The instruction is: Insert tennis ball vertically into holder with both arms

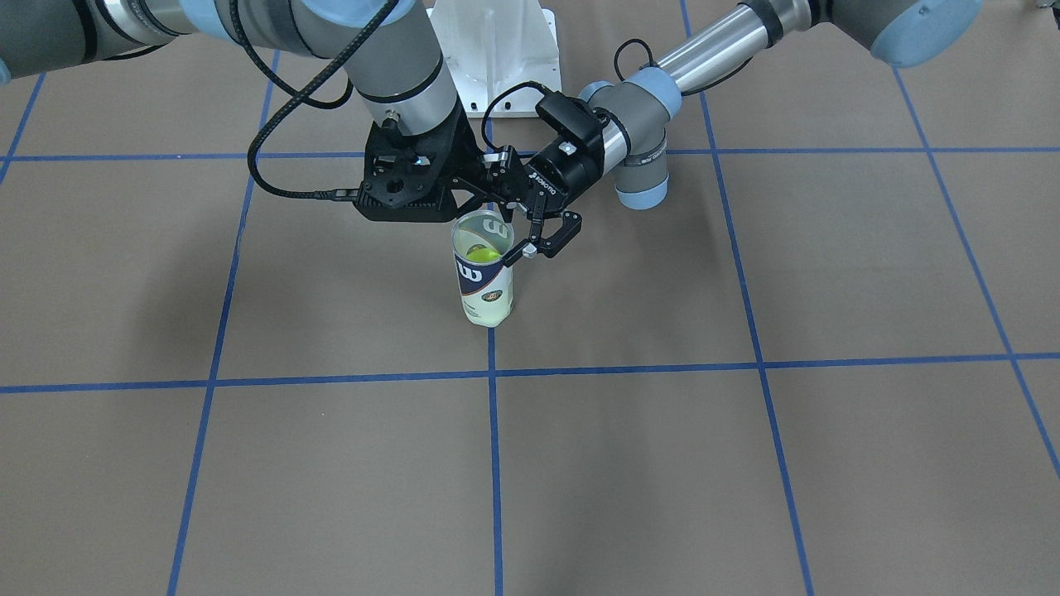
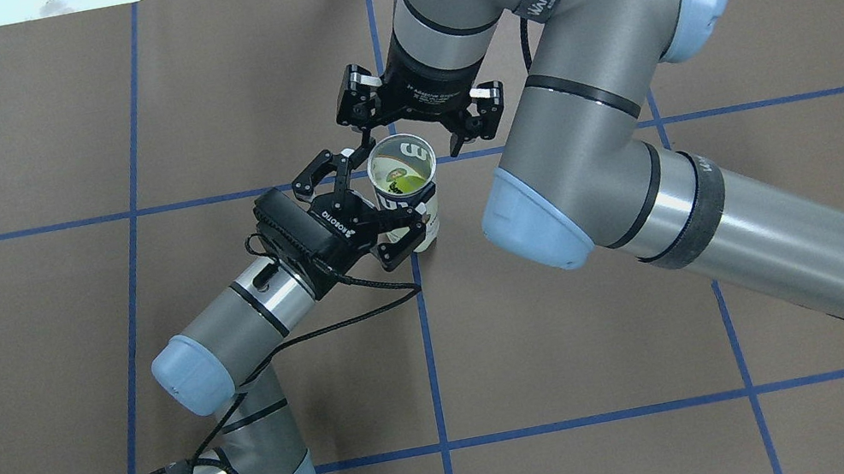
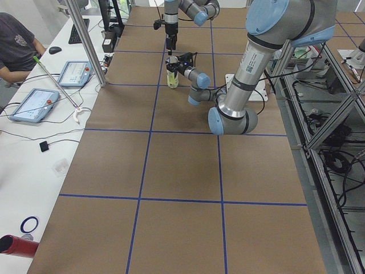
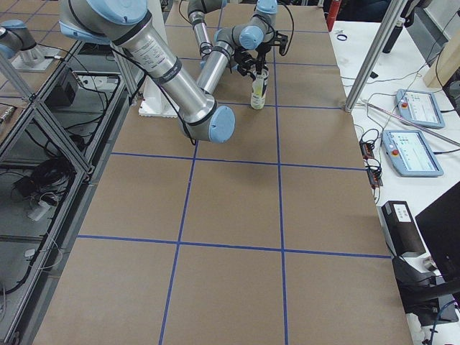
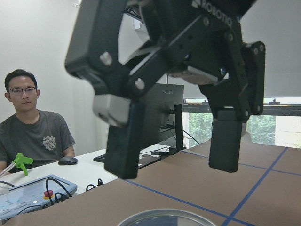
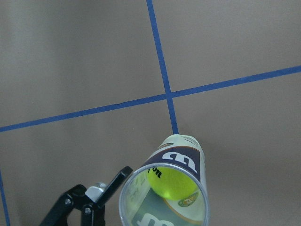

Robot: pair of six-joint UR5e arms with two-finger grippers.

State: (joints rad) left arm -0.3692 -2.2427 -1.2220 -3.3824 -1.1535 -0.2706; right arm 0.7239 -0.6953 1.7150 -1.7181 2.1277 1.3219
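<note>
Looks basically done: the ball (image 6: pixel 171 181) is down in the can (image 1: pixel 484 285), which stands upright right under the wide-open, empty right gripper (image 2: pixel 415 121) and just beside the left gripper (image 2: pixel 372 202), also spread and holding nothing, so only backing off seems left.

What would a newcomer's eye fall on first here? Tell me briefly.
The clear holder stands upright on the brown table near a blue tape crossing, with a yellow-green tennis ball inside it. Both arms crowd it. The right gripper hangs open above its mouth, and the left gripper is open beside its top.
</note>
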